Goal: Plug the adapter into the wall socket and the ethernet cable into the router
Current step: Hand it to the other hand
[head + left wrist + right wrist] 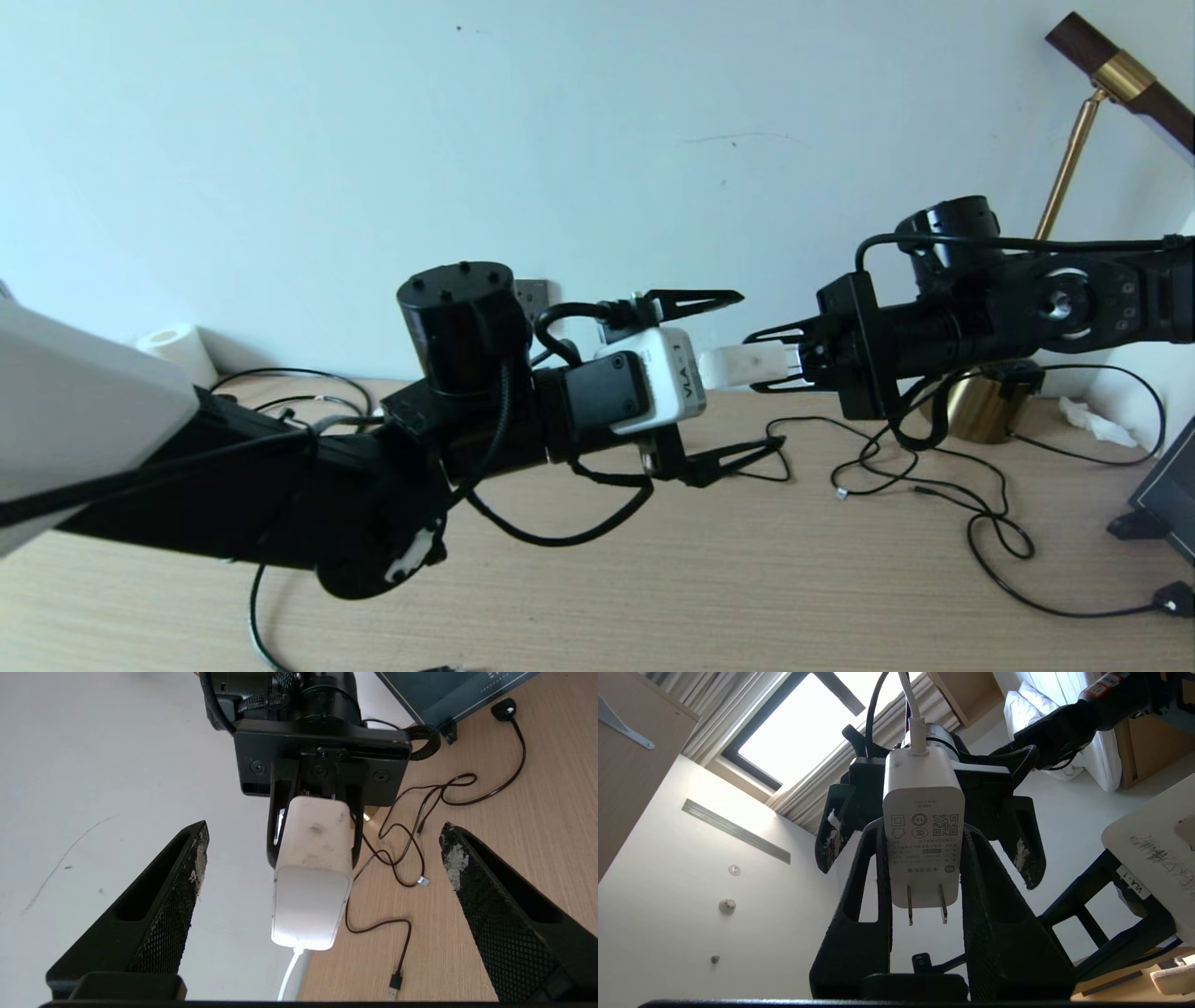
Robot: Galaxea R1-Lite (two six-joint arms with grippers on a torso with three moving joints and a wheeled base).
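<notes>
1. Adapter (747,366), a small white power plug, hangs in the air above the wooden desk (653,579), clamped between the fingers of the right gripper (770,359), which reaches in level from the right side of the head view.
2. In the right wrist view the adapter (923,826) sits lengthwise between the two black fingers (859,914), its two flat metal prongs pointing back toward the wrist and its printed label face showing; the thin white cord (911,709) leaves the far end.
3. The left gripper (738,373) faces the right one, its jaws spread wide with one finger above and one below the adapter's free end, touching nothing.
4. From the left wrist view the adapter (313,882) lies between the two parted fingers (163,905) with clear gaps on both sides, and the cord (290,975) drops from its near end.
5. Thin black cords (934,476) with small plug tips lie looped on the desk below and beyond the grippers.
6. Farther back a brass lamp base (980,406) stands on the desk behind the right arm.
7. The wall socket (532,297), a grey plate on the pale wall (467,140), shows just behind the left arm's wrist, apart from the adapter.
8. A roll of white tissue (177,347) rests by the wall at the far left.
</notes>
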